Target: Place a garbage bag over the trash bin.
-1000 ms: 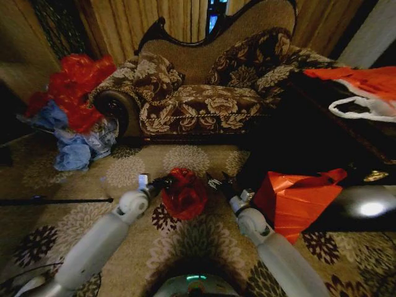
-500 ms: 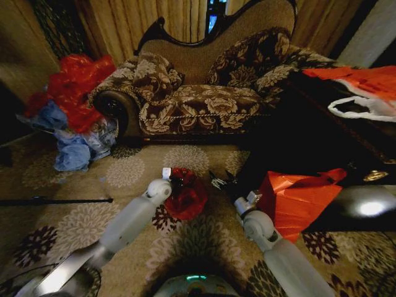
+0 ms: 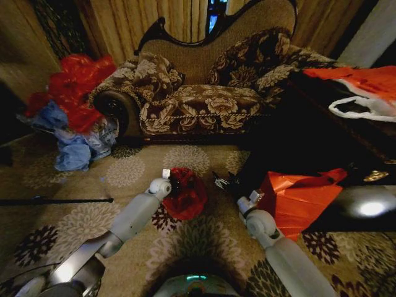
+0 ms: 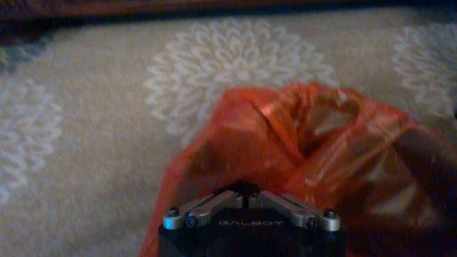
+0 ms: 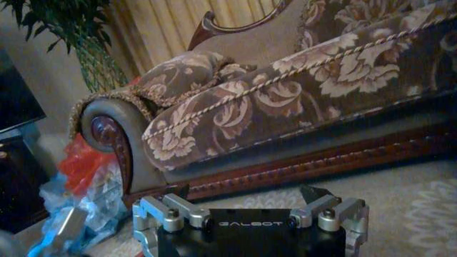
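The garbage bag (image 3: 185, 195) is a crinkly red bundle on the patterned carpet, right in front of me. My left gripper (image 3: 171, 180) is at its near-left top edge. In the left wrist view the left gripper (image 4: 245, 188) is shut on a fold of the garbage bag (image 4: 314, 134). My right gripper (image 3: 223, 181) hovers a little to the right of the bag, apart from it. The right wrist view shows the right gripper (image 5: 246, 193) open and facing the sofa. The trash bin is hidden.
A floral sofa (image 3: 204, 93) stands behind the bag. A heap of red and blue bags (image 3: 71, 111) lies at the left. A red-orange plastic sheet (image 3: 297, 198) leans at the right beside a dark table (image 3: 322, 136). A black rod (image 3: 55, 200) lies on the carpet at the left.
My left arm has stretched forward and the bag has stayed in about the same spot. My right gripper has barely moved.
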You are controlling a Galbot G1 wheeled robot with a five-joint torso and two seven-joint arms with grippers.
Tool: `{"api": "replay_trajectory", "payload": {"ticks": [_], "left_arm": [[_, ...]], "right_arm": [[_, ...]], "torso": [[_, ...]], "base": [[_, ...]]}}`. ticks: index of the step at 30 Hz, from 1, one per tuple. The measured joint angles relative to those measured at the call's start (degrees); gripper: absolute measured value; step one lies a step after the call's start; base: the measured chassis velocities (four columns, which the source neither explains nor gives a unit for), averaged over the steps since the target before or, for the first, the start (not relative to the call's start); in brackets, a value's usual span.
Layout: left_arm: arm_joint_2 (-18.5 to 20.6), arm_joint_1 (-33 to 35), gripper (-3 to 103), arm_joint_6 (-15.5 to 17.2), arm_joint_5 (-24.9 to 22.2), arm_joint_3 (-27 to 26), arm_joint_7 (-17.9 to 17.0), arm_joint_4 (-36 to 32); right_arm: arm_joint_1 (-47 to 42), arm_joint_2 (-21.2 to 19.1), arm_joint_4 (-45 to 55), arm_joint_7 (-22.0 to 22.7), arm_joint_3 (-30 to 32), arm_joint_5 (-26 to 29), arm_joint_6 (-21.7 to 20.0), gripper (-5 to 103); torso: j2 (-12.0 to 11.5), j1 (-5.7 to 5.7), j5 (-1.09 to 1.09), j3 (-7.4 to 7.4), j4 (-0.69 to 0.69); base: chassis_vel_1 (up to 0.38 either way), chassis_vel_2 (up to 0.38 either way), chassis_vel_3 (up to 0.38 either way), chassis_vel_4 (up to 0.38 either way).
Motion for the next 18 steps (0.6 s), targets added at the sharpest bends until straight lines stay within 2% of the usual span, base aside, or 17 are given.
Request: {"api": "replay_trajectory", "payload": {"ticks": [4, 9, 18], "left_arm": [[-1.2, -0.7, 0, -0.5, 0.5, 0.0, 0.4, 0.3], [-4.4, 0.0, 0, -0.6, 0.7, 1.0, 1.0, 0.1], [-7.3, 1.4, 0, -0.4, 1.7, 1.5, 0.8, 2.4]], "right_arm": [[0.0, 0.1, 0.0, -0.1, -0.5, -0.1, 0.1, 100], [-0.2, -0.2, 0.0, -0.3, -1.1, -0.4, 0.3, 100], [-1.0, -0.7, 0.2, -0.7, -0.6, -0.5, 0.8, 100]], "torso": [[0.0, 0.0, 0.0, 0.0, 0.01], [0.0, 0.0, 0.0, -0.01, -0.01], [0.0, 0.0, 0.0, -0.01, -0.01]], "base": [[0.0, 0.0, 0.0, 0.0], [0.0, 0.0, 0.0, 0.0], [0.0, 0.0, 0.0, 0.0]]}}
